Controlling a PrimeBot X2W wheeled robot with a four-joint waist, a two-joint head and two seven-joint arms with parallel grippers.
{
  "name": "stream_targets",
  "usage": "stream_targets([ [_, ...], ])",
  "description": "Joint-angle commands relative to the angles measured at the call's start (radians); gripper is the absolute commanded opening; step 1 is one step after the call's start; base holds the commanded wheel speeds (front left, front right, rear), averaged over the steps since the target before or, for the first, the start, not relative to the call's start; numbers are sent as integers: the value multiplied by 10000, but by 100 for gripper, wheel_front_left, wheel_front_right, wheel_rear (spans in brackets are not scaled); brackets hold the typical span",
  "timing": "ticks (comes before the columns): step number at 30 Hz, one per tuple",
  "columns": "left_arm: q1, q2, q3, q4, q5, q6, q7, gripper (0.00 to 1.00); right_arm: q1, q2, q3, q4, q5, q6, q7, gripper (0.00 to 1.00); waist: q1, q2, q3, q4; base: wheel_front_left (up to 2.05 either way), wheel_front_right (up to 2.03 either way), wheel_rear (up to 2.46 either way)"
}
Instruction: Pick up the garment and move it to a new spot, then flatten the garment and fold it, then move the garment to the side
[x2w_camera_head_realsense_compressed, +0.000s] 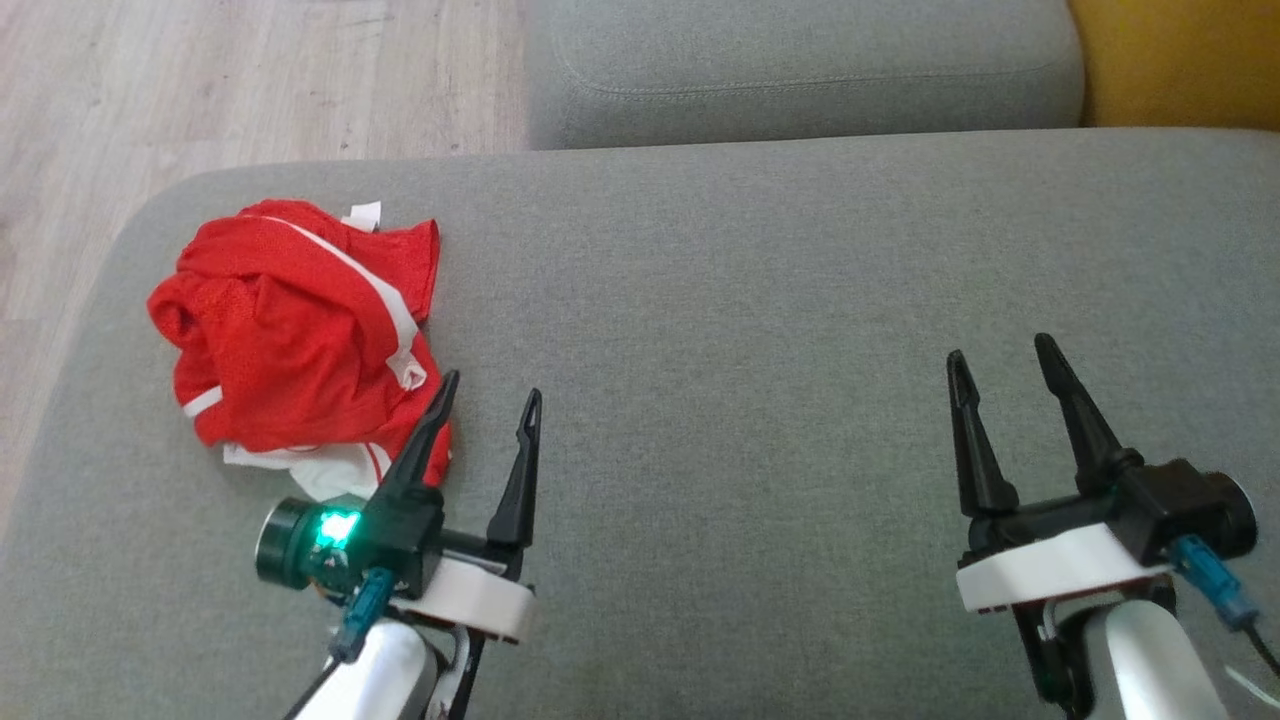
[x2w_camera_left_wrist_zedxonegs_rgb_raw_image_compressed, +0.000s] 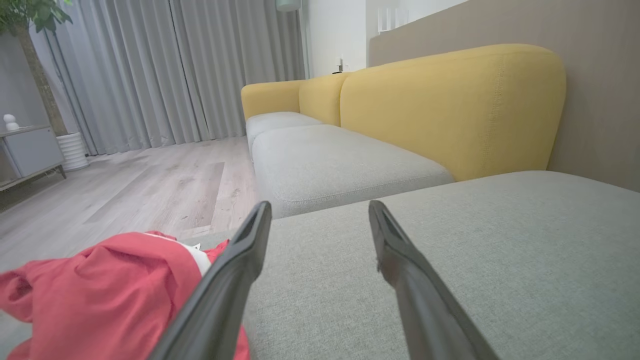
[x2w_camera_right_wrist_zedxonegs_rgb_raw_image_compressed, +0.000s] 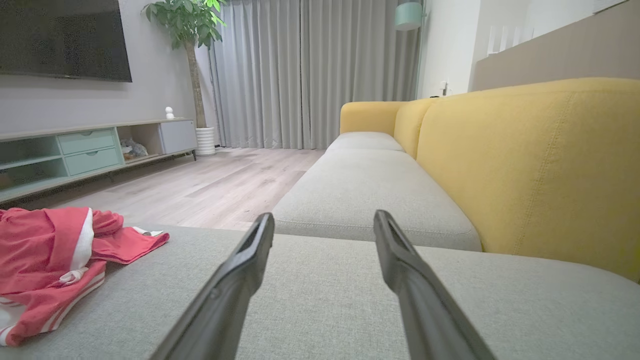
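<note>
The garment (x2w_camera_head_realsense_compressed: 295, 345) is a crumpled heap of red mesh cloth with white stripes, lying on the left part of the grey sofa cushion (x2w_camera_head_realsense_compressed: 760, 330). It also appears at the lower left of the left wrist view as the garment (x2w_camera_left_wrist_zedxonegs_rgb_raw_image_compressed: 100, 295) and at the far left of the right wrist view as the garment (x2w_camera_right_wrist_zedxonegs_rgb_raw_image_compressed: 47, 265). My left gripper (x2w_camera_head_realsense_compressed: 490, 395) hovers open just right of the heap's near edge, one finger overlapping the cloth in the head view, nothing between the fingers. My right gripper (x2w_camera_head_realsense_compressed: 1003, 352) is open over bare cushion far to the right.
A second grey seat cushion (x2w_camera_head_realsense_compressed: 800, 70) adjoins at the back, with a yellow backrest (x2w_camera_right_wrist_zedxonegs_rgb_raw_image_compressed: 530, 165) along the right. Wooden floor (x2w_camera_head_realsense_compressed: 250, 80) lies past the cushion's left and far edge. A TV cabinet (x2w_camera_right_wrist_zedxonegs_rgb_raw_image_compressed: 95, 147) and potted plant (x2w_camera_right_wrist_zedxonegs_rgb_raw_image_compressed: 187, 30) stand across the room.
</note>
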Motion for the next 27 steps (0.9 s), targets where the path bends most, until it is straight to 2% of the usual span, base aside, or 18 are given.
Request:
stream_targets([
  [1,-681,198,152,-321,253,119,-178,100,-579,-71,210,-401,-328,-6,-142,100,0,0,2,9,0,0,0],
  [4,-585,18,309,-530,-165,111,-268,100,-588,-72,149,-491,-416,-6,-230,100,0,0,20,42,0,0,0],
  [5,-455,-125,625,-652,-530,-52,-327,100,-560,-74,91,-535,-367,-6,-289,100,0,0,30,60,0,0,0],
  [10,-44,-475,1486,-797,-703,-485,-476,100,-408,-76,-24,-544,-199,-7,-437,100,0,0,34,72,0,0,0],
  [15,471,-904,2319,-603,-455,-950,-623,100,-265,-79,-158,-192,542,-7,-583,100,0,0,11,24,0,0,0],
  [19,734,-1111,2614,19,28,-1333,-742,100,-174,-82,-9,340,876,-7,-701,100,0,0,-59,0,0,0,0],
  [27,857,-1465,2970,719,905,-1841,-916,100,-171,-85,324,850,725,-7,-874,100,0,0,-169,-47,0,0,0],
])
